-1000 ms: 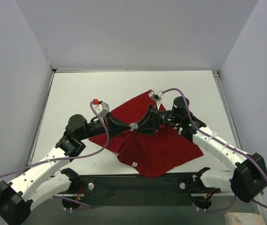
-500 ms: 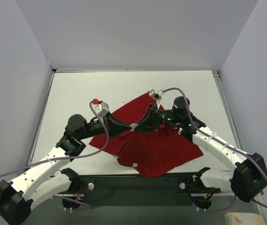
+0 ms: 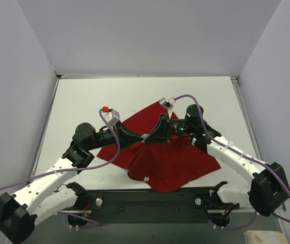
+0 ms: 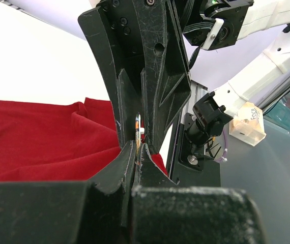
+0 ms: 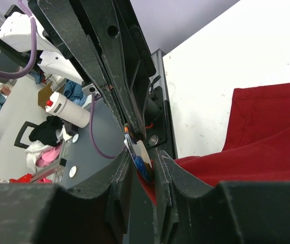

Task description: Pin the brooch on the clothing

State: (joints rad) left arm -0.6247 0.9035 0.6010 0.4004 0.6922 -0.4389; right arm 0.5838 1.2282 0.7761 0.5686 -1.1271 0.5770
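The task is under way but, as far as the pictures show, not finished. The left hand [image 4: 135, 165] reaches in from the left with its jaws drawn narrow, and its tips pinch the lower edge of the brooch [image 5: 137, 152]. The brooch stands on edge where the two hands meet, above the middle of the shirt [image 3: 175, 162]. From the right, the right hand [image 5: 144, 175] is narrow too. Only the brooch is between its jaws, and the disc stands in the gap, clear of the red cloth. The pin has not gone through the cloth. Judging by this, what is left is to bring the brooch to the shirt, pin it on, let go and draw both hands away.

Both hands are hard black plastic, ribbed and scuffed pale along the edges, and they taper to thin tips. The brooch is a thin, stiff round disc. It has a pale face toward the right wrist camera and a rim flecked with blue and orange. The shirt is soft, matt red cloth that lies rumpled and folded on the smooth white table [image 3: 84, 101]. It lies well below the pinch, and a small white label [image 3: 146, 178] shows at its near edge.
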